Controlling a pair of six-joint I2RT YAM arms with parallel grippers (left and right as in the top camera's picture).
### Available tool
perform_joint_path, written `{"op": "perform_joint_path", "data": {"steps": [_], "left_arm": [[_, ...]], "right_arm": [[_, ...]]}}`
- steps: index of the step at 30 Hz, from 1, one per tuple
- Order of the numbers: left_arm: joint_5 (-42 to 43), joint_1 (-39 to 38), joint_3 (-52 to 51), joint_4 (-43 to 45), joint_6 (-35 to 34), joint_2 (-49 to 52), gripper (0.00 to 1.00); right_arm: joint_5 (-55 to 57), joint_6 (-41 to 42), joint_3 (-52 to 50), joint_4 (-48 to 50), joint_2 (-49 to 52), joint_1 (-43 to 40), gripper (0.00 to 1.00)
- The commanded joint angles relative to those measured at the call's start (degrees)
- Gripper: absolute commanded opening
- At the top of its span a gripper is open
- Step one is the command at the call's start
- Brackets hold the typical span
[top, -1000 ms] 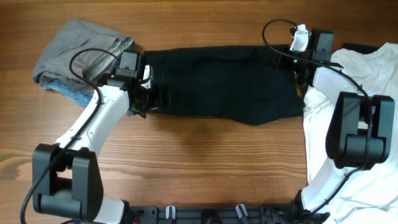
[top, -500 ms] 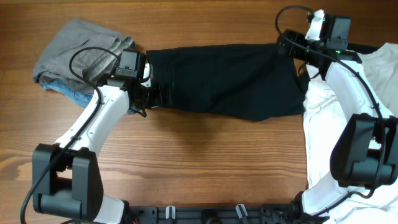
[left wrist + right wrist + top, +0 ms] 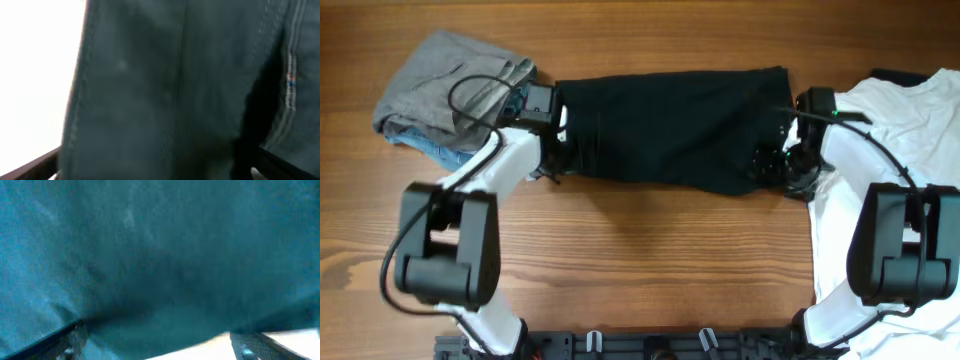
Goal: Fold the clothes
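Black shorts [image 3: 675, 125] lie folded over between left gripper [image 3: 563, 150] and right gripper [image 3: 770, 165], seemingly touching both; jaw widths I cannot tell.

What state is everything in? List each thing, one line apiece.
black garment: folded over into a long strip.
grey garment: folded, lying in a stack.
blue denim piece: mostly hidden under the grey garment.
white T-shirt: loose, rumpled.
left end effector: open, at the black garment's left edge.
right end effector: open, at its right edge.
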Motion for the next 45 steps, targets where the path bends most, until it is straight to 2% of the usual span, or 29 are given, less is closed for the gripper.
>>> {"op": "perform_joint_path", "data": {"steps": [1, 2, 3, 4, 6, 8, 9, 10, 11, 13, 14, 16, 17, 18, 19, 20, 21, 22, 23, 26, 29, 30, 32, 35, 38, 41, 42, 43, 45], "left_arm": [[-0.76, 0.02, 0.04, 2.82, 1.46, 4.39, 0.94], [-1.09, 0.15, 0.04, 2.58, 1.44, 4.66, 0.60], [-2.10, 0.39, 0.04, 1.64, 1.40, 4.68, 0.32], [-3.65, 0.79, 0.04, 0.24, 0.74, 4.66, 0.04], [-7.82, 3.67, 0.04, -6.45, -4.07, 4.48, 0.04], [-6.69, 7.69, 0.04, -13.53, -5.73, 4.39, 0.04], [-5.25, 9.07, 0.04, -15.61, -5.68, 4.26, 0.04], [-2.34, 10.34, 0.04, -17.16, -4.46, 3.96, 0.06], [1.22, 10.86, 0.07, -17.70, -2.40, 3.52, 0.15], [6.56, 10.95, 0.22, -17.75, -0.02, 1.64, 0.31], [7.56, 10.95, 0.76, -18.16, 0.00, 0.02, 0.36], [8.70, 10.95, 3.02, -20.24, 1.81, -3.63, 0.44], [8.98, 10.95, 4.39, -21.38, 2.97, -5.49, 0.47], [9.01, 10.95, 5.88, -21.97, 2.99, -8.02, 0.56], [9.03, 10.93, 6.82, -21.24, 2.97, -10.56, 0.70], [9.07, 10.84, 6.99, -19.10, 2.97, -12.59, 0.77], [9.01, 10.67, 6.99, -16.61, 2.99, -13.86, 0.72], [9.27, 10.34, 6.99, -13.20, 2.99, -14.47, 0.56], [10.82, 9.53, 6.86, -9.11, 3.02, -14.16, 0.47], [14.36, 5.66, 6.80, -2.27, 6.10, -10.36, 0.33], [14.36, 0.39, 6.80, 1.18, 9.01, -2.29, 0.17], [14.34, -0.90, 6.80, 2.62, 10.10, 1.05, 0.16], [11.98, -1.70, 6.80, 6.75, 9.38, 6.47, 0.04], [-6.16, 1.31, 6.80, 10.32, -5.81, 10.97, 0.04], [-7.54, 6.16, 7.80, 10.71, -6.34, 10.60, 0.04], [3.28, 10.82, 11.85, 9.09, -3.08, 8.22, 0.06], [8.66, 11.34, 13.22, 8.55, -0.24, 6.73, 0.10], [14.60, 11.15, 14.69, 7.06, 1.92, 4.48, 0.20], [18.51, 9.62, 15.06, 3.69, 3.21, -0.09, 0.32]], "right_arm": [[-0.98, 1.75, -1.55, 2.14, -1.07, 0.00, 0.36], [-0.37, 1.05, -1.55, 2.08, -1.11, -0.02, 0.17], [1.55, 1.05, -1.53, 1.29, -1.20, -0.02, 0.07], [3.54, 1.31, -1.53, -0.42, -1.64, 0.00, 0.04], [4.96, 1.27, -1.53, -4.98, -3.50, 0.00, 0.04], [5.29, 1.29, -1.55, -12.48, -7.30, 0.04, 0.04], [5.33, 1.20, -1.55, -14.97, -9.01, 0.04, 0.27], [5.84, 1.14, -1.53, -17.33, -11.63, 0.04, 0.68], [6.23, 1.09, -1.49, -17.68, -13.53, 0.04, 0.81], [6.12, 0.24, -0.31, -16.24, -16.59, 0.04, 0.83], [3.98, -3.45, 0.28, -13.99, -18.03, 0.04, 0.80], [-3.04, -9.27, 0.28, -9.20, -19.56, 0.04, 0.64], [-5.53, -9.57, 0.28, -6.99, -19.56, 0.04, 0.47], [-8.46, -8.26, 0.07, -3.63, -18.99, 0.13, 0.19], [-9.92, -7.15, -0.09, -1.68, -17.99, 0.50, 0.11], [-10.27, -6.01, -0.11, -1.01, -16.33, 1.40, 0.08], [-10.29, -6.05, -0.11, -0.98, -15.13, 2.19, 0.08], [-10.27, -6.16, -0.11, -1.05, -13.20, 3.63, 0.08], [-10.27, -6.19, -0.11, -1.22, -10.80, 5.55, 0.08], [-10.29, -5.97, -0.11, -1.31, -5.64, 9.49, 0.08], [-10.25, -5.64, -0.11, -2.54, -2.67, 11.67, 0.09], [-10.03, -5.55, -0.13, -3.45, -1.97, 12.04, 0.09], [-7.89, -4.28, -0.24, -4.52, -1.27, 12.26, 0.09], [2.25, 2.49, -1.49, -8.37, -1.03, 12.24, 0.10], [4.98, 5.44, -4.20, -8.87, -1.01, 11.67, 0.11], [10.86, 9.27, -5.75, -9.09, -1.01, 11.54, 0.09], [10.67, 8.81, -5.70, -8.98, -1.07, 11.54, 0.07], [10.27, 7.91, -5.29, -8.61, -1.20, 11.54, 0.04], [3.91, -0.20, -2.91, -8.59, -3.56, 11.54, 0.04]]}}
